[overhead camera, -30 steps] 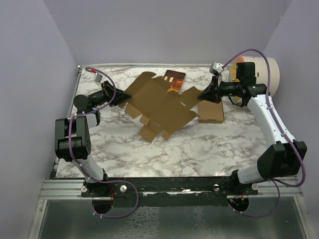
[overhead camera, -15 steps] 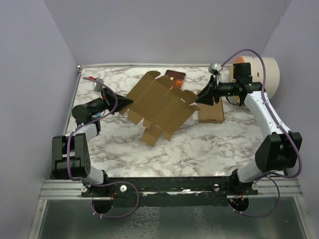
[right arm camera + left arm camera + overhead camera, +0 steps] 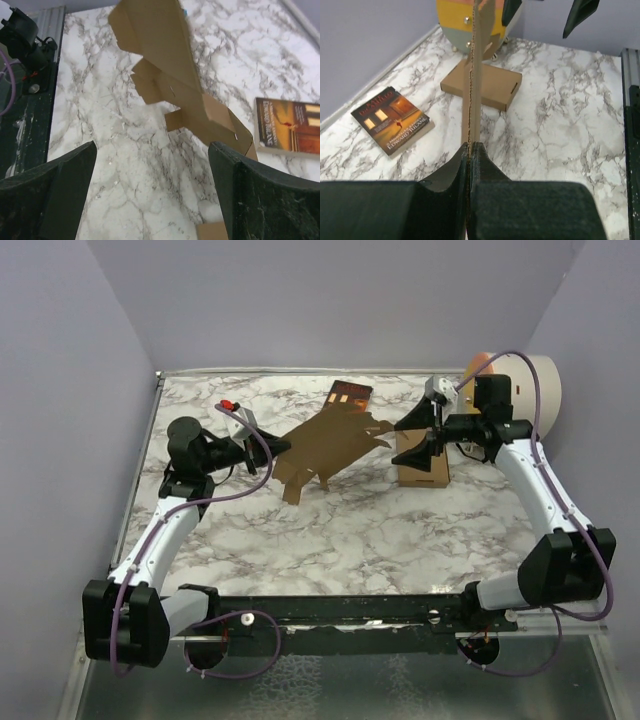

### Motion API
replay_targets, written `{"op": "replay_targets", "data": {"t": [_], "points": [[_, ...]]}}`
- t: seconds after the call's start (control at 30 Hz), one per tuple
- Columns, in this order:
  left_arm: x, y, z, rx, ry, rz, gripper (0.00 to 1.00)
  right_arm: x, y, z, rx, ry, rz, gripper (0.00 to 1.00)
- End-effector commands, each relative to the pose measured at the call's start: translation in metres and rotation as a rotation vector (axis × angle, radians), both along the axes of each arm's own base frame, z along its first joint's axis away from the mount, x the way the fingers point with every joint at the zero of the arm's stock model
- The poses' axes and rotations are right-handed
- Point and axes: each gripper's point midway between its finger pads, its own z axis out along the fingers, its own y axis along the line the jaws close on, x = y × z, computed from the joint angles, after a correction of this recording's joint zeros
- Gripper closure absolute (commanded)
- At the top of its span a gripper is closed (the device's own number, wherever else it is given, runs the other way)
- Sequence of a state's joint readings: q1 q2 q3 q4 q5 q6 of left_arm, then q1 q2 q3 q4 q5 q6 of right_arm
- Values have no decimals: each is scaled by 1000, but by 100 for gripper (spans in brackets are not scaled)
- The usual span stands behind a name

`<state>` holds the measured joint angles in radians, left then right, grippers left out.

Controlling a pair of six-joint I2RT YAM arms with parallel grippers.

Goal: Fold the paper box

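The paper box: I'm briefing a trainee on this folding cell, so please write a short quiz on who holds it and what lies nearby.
1. True or false: the right gripper is shut on the paper box.
2. Which things lie flat on the table near the paper box? A) a book and a slim carton; B) a mug and scissors; C) two books.
3. Fill in: the left gripper is ____ on the paper box's edge.
Key: 1 false, its jaws stand open. 2 A. 3 shut.
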<state>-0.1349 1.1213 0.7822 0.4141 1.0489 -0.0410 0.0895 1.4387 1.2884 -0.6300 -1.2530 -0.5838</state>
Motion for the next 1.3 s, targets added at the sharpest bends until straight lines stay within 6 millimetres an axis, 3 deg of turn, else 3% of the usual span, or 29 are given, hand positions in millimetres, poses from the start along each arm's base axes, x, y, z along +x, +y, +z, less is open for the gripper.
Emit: {"op": "replay_targets", "data": {"t": [0.0,0.17,0.33,0.5,0.63,0.77,0.87,1.03,1.27], "points": [[-2,-2,-11,69,9,-8,100,-11,5,26,77,-256,80,4],[-14,-9,1,60,-8,-60,100,-11,12,36,94,-407,116,1],[-31,-15,22,42,-46,-104,100,-7,27,53,111,-360,172,0],[-48,-18,38,18,-77,-134,100,0,28,73,109,-296,154,0],[-57,-21,41,1,-70,-153,100,-14,31,77,134,-253,194,1],[-63,-25,41,-16,-63,-167,100,-32,35,65,155,-228,234,6],[-66,-29,41,-26,-59,-176,100,-36,39,57,154,-206,237,16],[-66,-35,36,-26,-43,-179,100,-40,44,51,155,-183,257,41],[-62,-36,26,-9,-29,-164,100,-40,47,47,150,-161,260,88]]}}
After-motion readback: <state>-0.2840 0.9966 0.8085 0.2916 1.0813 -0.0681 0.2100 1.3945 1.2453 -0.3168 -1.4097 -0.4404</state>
